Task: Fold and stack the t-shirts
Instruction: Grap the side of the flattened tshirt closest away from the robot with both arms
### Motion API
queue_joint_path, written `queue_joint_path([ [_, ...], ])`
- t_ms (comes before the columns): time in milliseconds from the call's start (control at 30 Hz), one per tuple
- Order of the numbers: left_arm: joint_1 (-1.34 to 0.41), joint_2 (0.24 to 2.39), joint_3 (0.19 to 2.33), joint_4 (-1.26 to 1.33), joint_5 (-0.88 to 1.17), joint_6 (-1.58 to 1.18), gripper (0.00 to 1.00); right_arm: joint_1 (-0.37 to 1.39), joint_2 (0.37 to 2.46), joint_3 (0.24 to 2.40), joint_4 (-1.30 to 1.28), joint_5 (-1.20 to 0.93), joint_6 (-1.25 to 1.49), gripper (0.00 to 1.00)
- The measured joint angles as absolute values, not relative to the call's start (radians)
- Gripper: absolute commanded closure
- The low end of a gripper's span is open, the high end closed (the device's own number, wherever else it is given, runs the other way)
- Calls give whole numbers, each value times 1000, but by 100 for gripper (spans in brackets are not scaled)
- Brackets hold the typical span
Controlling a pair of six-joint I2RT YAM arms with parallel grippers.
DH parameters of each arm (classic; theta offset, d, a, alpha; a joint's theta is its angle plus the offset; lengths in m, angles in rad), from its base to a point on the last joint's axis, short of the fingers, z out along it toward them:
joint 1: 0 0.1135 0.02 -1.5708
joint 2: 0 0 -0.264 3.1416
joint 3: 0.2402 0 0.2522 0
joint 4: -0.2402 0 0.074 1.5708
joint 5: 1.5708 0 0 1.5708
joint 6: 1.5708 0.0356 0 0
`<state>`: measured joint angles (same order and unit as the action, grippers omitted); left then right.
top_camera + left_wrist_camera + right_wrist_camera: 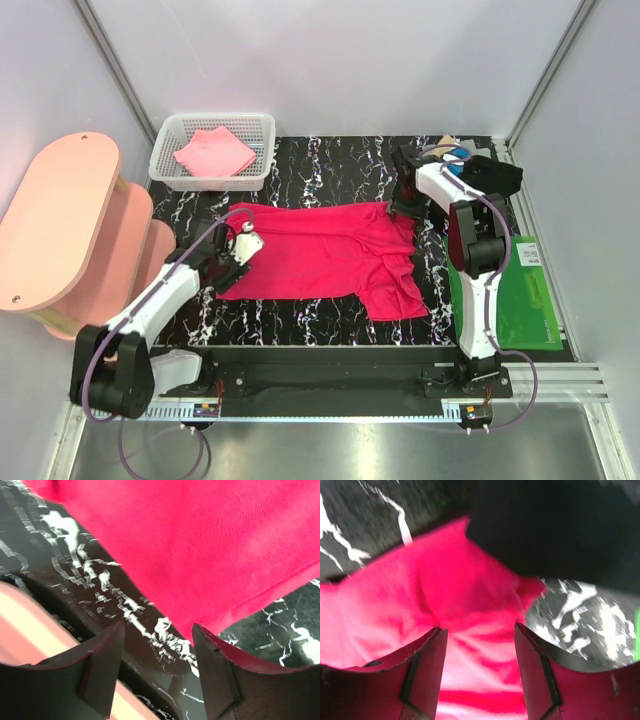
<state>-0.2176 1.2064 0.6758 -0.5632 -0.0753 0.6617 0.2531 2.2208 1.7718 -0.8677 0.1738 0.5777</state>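
Note:
A crimson-red t-shirt (330,255) lies spread flat on the black marbled table, one sleeve trailing toward the front right. My left gripper (240,246) is at the shirt's left edge. In the left wrist view it (157,635) is open over bare table, with the shirt's hem (200,540) just beyond its fingertips. My right gripper (405,206) is at the shirt's far right corner. In the right wrist view it (480,632) is open, low over bunched red cloth (420,600) that lies between the jaws. A folded lighter pink shirt (213,153) lies in the basket.
A white mesh basket (165,150) stands at the back left. A pink shelf unit (60,220) stands off the table's left side. A green mat (525,300) lies at the right edge. A bit of blue (457,157) shows behind the right arm.

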Motion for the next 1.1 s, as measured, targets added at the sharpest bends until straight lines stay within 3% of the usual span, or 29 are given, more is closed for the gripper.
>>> queue_joint_path([
  [200, -218, 1093, 680, -623, -44, 649, 33, 317, 1955, 1605, -876, 221, 570, 35],
  [500, -221, 1090, 643, -699, -5, 654, 36, 523, 1393, 1111, -890, 168, 653, 36],
  [700, -224, 1164, 639, -699, 8, 656, 36, 583, 1346, 907, -974, 117, 756, 36],
  [1100, -229, 1284, 682, -649, 7, 663, 36, 623, 1411, 852, -947, 109, 812, 36],
])
